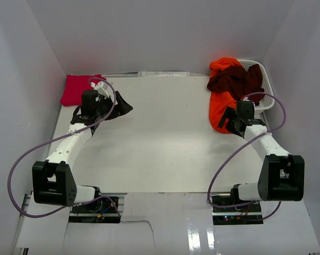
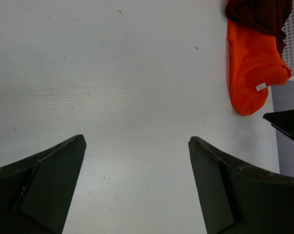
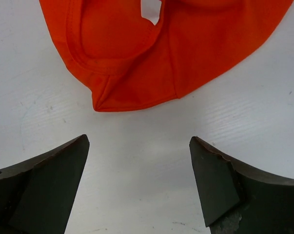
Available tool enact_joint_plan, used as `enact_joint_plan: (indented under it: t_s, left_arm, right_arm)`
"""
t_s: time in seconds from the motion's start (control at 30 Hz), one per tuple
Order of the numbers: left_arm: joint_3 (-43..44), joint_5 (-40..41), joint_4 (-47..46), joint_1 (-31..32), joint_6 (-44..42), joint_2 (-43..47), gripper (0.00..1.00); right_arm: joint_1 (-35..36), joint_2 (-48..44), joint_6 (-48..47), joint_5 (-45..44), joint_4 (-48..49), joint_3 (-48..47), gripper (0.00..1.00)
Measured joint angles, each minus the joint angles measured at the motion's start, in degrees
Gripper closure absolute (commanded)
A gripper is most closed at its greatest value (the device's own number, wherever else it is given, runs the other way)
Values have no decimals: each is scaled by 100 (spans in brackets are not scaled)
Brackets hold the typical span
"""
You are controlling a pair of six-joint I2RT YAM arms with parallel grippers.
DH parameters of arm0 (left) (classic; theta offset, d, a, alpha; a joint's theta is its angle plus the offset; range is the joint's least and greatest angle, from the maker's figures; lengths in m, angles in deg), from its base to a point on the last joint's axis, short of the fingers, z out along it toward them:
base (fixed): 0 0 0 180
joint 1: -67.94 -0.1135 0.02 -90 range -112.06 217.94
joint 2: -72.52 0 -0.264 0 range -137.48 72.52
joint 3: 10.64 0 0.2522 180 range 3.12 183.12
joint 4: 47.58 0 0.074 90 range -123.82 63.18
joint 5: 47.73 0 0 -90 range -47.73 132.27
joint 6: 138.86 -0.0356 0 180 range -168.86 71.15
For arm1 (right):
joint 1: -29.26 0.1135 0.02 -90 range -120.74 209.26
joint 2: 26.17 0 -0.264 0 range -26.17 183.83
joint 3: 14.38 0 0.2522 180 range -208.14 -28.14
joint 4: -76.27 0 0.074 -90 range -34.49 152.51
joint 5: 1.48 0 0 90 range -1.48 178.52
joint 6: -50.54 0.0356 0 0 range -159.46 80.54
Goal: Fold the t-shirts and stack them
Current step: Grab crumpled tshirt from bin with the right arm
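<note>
Pink tee (image 1: 77, 89) looks folded and sits at the far left corner of the table (image 1: 165, 143). I'd count that as one of three done. Left tool (image 1: 119, 106) is near it, jaws wide, nothing in them.

Orange tee (image 1: 222, 109) is unfolded, spilling out of the basket (image 1: 258, 69) onto the table at far right. Maroon tee (image 1: 235, 79) is bunched on top of it at the basket. Right tool (image 1: 228, 123) is at the orange tee's near end, jaws wide, empty.

Left to do, as I read it: pull both out, fold them, stack on pink.

View differences:
- **Top:** the only view with the pink tee and both arms.
- **Left wrist:** looks across bare table to the orange tee and shows a small white tag (image 2: 261, 87) on it, with maroon and basket lattice beyond. No pink.
- **Right wrist:** close on the orange collar (image 3: 86, 63). A cloth corner lies just ahead of the fingertips, not between them. No maroon, no basket.
</note>
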Motion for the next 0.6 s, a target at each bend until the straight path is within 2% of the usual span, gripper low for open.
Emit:
enact_joint_plan:
  t_s: [0.3,0.5,0.53,0.6]
  left_arm:
    - [0,-13,0,0,2,35,2]
    - [0,-50,0,0,4,33,2]
    - [0,-59,0,0,7,33,2]
    - [0,-72,0,0,7,33,2]
  right_arm:
    - [2,916,26,59,382,-566,10]
    - [9,1694,85,33,420,-1034,5]
    - [13,1825,98,26,424,-1115,0]
    - [28,2022,109,13,431,-1217,11]
